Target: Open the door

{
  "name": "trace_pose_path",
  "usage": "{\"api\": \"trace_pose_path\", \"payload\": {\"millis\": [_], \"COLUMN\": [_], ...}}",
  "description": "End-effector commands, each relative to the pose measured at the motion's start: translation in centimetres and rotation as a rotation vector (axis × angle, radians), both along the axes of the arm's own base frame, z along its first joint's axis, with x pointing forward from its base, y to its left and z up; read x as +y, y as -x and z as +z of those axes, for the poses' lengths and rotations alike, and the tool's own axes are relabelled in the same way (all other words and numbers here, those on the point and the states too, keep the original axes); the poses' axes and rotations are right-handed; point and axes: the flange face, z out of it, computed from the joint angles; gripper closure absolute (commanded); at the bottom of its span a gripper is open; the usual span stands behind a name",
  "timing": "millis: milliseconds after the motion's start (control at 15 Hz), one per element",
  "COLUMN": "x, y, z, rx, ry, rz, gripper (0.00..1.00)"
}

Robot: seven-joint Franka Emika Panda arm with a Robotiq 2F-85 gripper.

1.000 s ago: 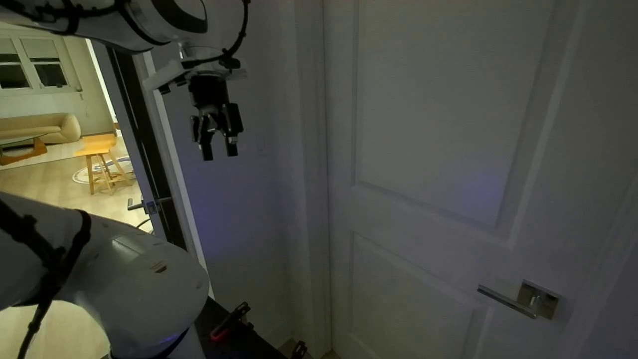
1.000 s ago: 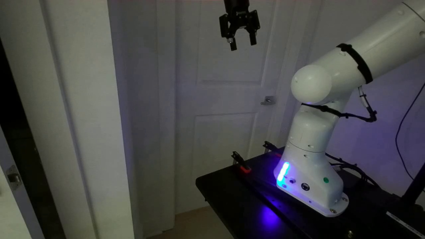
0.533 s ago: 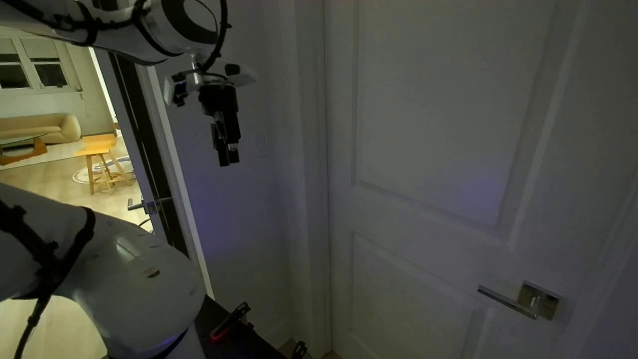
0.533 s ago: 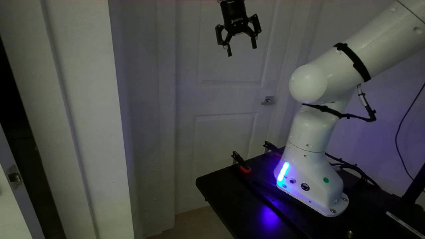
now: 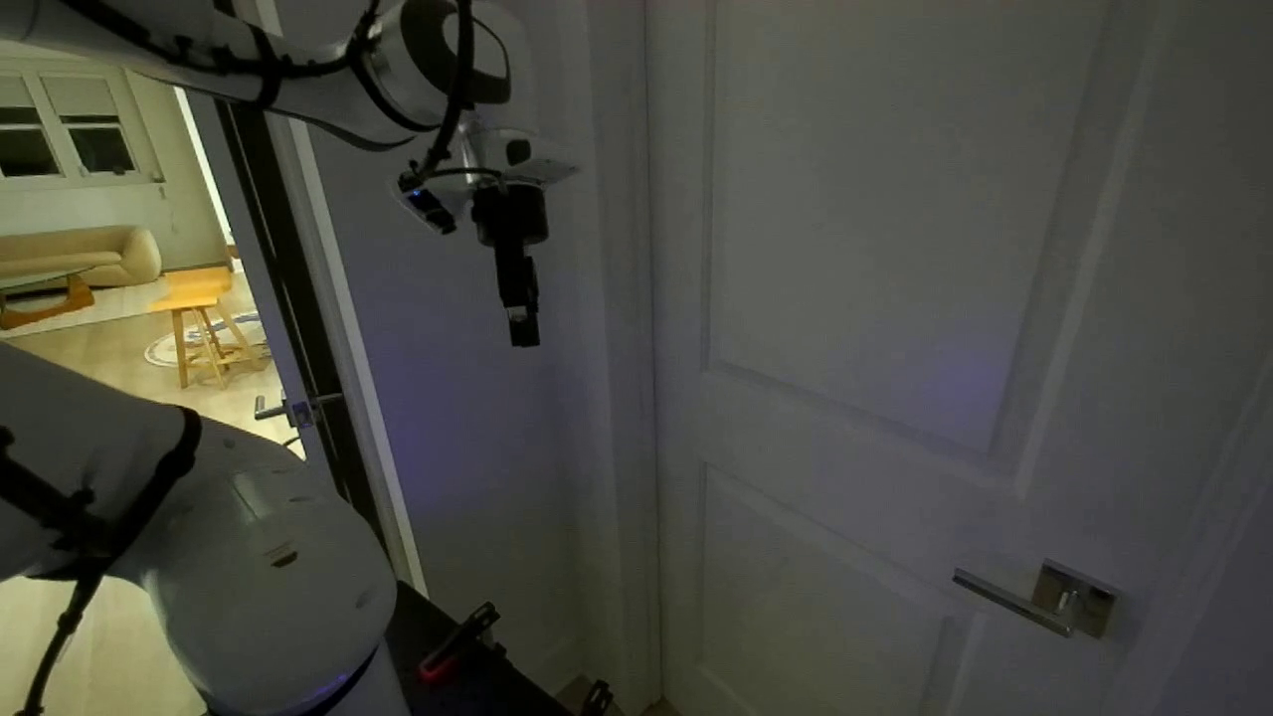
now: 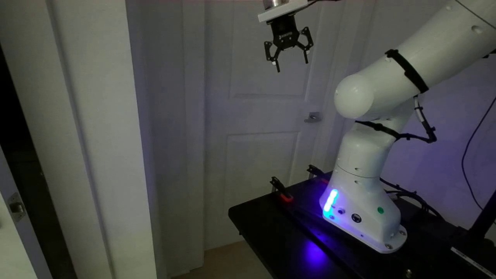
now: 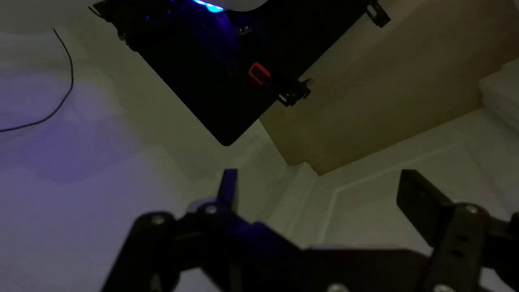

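The tall white panelled door (image 5: 845,249) stands shut in its frame, and it also shows in an exterior view (image 6: 263,112). Its silver lever handle (image 5: 1014,602) sits on a square plate low at the right, and it shows small in an exterior view (image 6: 312,117). My gripper (image 6: 292,67) points down, open and empty, high above the handle's level and apart from the door. It is seen edge-on in an exterior view (image 5: 524,342). In the wrist view the fingers (image 7: 318,178) are wide apart with nothing between them. The door's lower panel (image 7: 397,202) shows behind; the handle is out of that view.
The black table (image 6: 263,221) carries the robot's base (image 6: 360,217). Clamps (image 6: 281,190) with red parts stick up along its edge. A white wall and a dark-framed glass doorway (image 5: 298,298) stand at one side. A black cable (image 7: 69,81) hangs on the wall.
The gripper has moved right and lower in both exterior views. The wrist has turned, so the fingers now look edge-on in one of them. The fingers have stayed open. The door has not moved.
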Motion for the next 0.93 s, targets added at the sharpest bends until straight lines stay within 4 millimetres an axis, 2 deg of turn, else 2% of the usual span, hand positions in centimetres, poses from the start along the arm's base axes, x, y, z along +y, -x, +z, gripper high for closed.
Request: {"api": "trace_pose_path", "payload": {"millis": [0,400,867], "x": [-3.9,-10.9,-19.5], "y": [-0.7,-0.7,-1.7], "z": [-1.0,-1.3,-1.5], "rx": [-0.046,-0.158,-0.370], "ry": [0.031,0.099,0.247], "rz": [-0.193,-0.496,-0.749], "gripper": [0.00,0.00,0.00]}}
